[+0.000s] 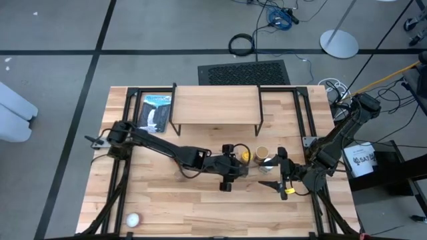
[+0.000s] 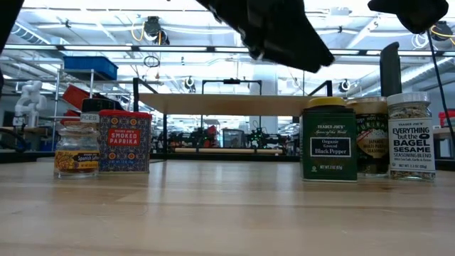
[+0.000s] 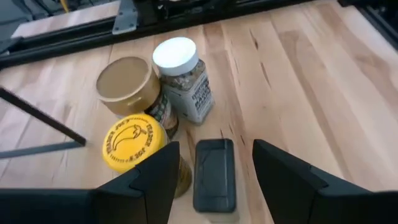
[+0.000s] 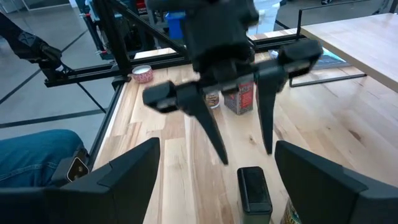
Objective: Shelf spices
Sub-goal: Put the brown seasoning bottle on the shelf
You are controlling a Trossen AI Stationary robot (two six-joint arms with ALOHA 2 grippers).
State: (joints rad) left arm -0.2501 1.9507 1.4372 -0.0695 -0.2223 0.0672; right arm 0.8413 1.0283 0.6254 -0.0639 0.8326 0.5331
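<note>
The black square tin (image 3: 214,177) stands upright on the table beside the yellow-lidded jar (image 3: 134,143), the tan-lidded jar (image 3: 127,84) and the white-lidded jar (image 3: 181,71). My left gripper (image 4: 246,157) hangs open just above the black tin (image 4: 254,190), slanting down, fingertips clear of it. My right gripper (image 1: 283,179) waits open to the right of this group. The red tin (image 2: 124,141) and a small dark-lidded jar (image 2: 76,149) stand apart, toward the left. The shelf (image 1: 215,105) stands at the far middle, its plank top bare.
A flat blue-and-black package (image 1: 157,111) lies left of the shelf. A small pale-topped round tin sits near the front left corner. Black rails (image 1: 310,113) run along both table sides. Open wood lies in front of the spices.
</note>
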